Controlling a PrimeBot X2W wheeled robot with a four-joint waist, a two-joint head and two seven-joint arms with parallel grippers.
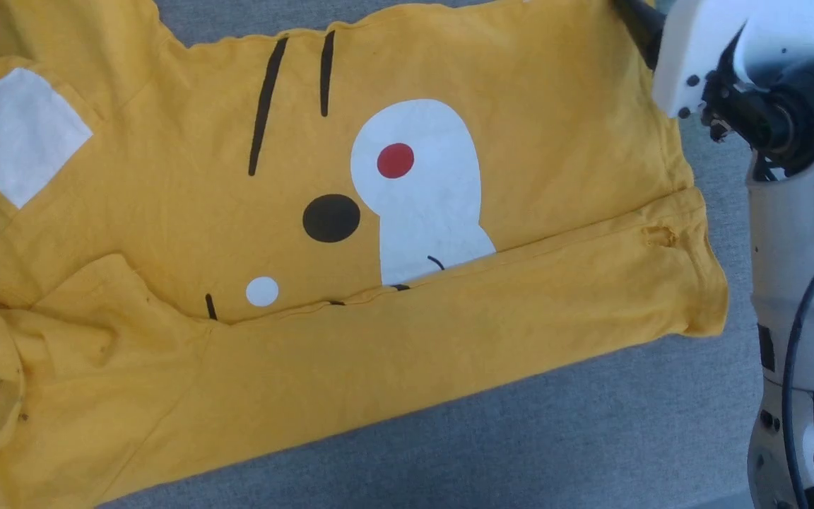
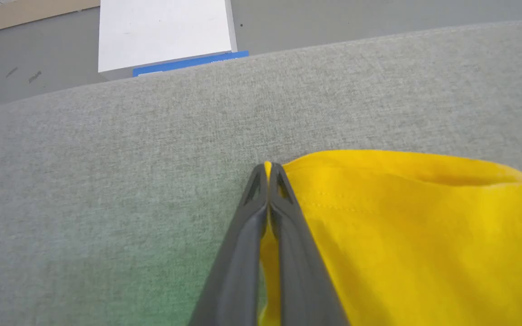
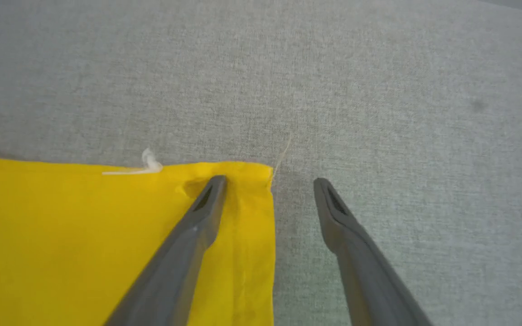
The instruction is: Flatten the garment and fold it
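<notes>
The garment point(image 1: 534, 127) lies spread on the grey bench point(image 1: 591, 424), its near side folded over the printed face. The left end effector point(image 2: 268, 168) pinches a cloth edge. The right end effector point(image 3: 270, 182) stands wide, straddling a corner. Folding seems under way. Next, the right probably needs to close on that corner.

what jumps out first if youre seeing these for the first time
The mustard-yellow garment sprawls across the head view, its cartoon face of white muzzle and red dot at centre. The left end effector is pinched shut on its yellow edge; the right end effector stands open astride a corner, over the grey surface.
</notes>
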